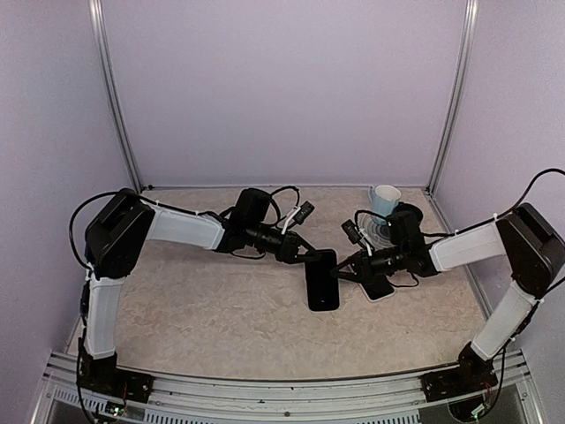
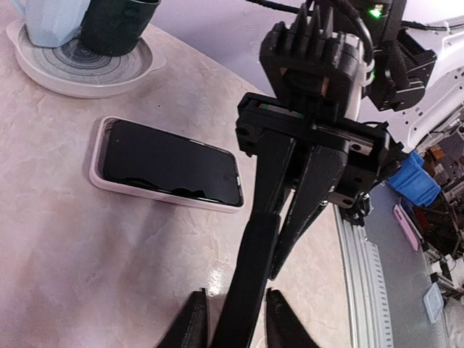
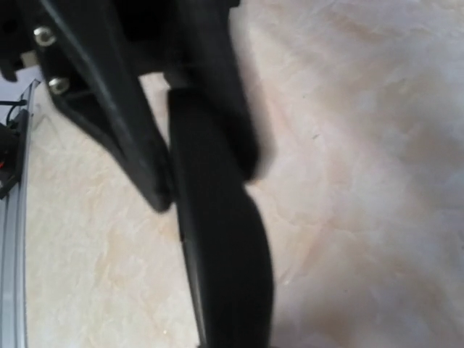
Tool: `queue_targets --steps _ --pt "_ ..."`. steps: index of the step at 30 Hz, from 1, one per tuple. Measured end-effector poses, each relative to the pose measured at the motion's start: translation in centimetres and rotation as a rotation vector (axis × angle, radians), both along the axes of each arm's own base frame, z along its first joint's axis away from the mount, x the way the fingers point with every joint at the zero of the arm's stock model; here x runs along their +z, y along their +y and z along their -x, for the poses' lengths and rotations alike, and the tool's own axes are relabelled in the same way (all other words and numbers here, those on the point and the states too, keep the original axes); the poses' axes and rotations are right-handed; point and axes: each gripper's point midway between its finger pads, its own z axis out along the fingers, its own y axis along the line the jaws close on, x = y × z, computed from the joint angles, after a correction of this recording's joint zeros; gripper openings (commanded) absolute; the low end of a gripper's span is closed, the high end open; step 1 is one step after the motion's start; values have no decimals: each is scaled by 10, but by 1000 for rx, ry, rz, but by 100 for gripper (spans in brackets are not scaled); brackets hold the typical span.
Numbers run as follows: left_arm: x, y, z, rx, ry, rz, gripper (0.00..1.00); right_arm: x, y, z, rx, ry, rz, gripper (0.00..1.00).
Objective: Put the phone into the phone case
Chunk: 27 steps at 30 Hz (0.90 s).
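Top external view: black phone [image 1: 323, 281] gripped by the right arm, just left of a second phone.
The left gripper [image 1: 311, 259] is opening at the phone's far end. The right gripper [image 1: 344, 268] pinches the edge nearest the second phone. In the left wrist view the phone runs edge-on between both pairs of fingers. The pale-rimmed second phone lies flat on the table, dark screen up, with a saucer [image 2: 43, 69] of cups just beyond it.

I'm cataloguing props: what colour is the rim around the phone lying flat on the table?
Pale pinkish white rim, clearest in the left wrist view.
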Motion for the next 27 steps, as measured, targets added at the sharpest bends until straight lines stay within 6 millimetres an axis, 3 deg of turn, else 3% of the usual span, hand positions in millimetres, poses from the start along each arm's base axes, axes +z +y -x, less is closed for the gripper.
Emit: queue_targets --steps 6,9,15,22,27 --pt "-10 0 -11 102 50 -55 63 -2 -2 -4 -32 14 29 0" --pt "-14 4 -25 178 51 -80 68 -2 -2 -7 -40 27 47 0" --pt "-23 27 -54 374 25 -157 72 -8 3 -23 -75 96 90 0" --pt "-10 70 -99 603 -32 -198 72 -16 9 -38 -86 179 135 0" --pt "-4 82 -108 667 -56 -213 72 -24 12 -47 -102 248 160 0"
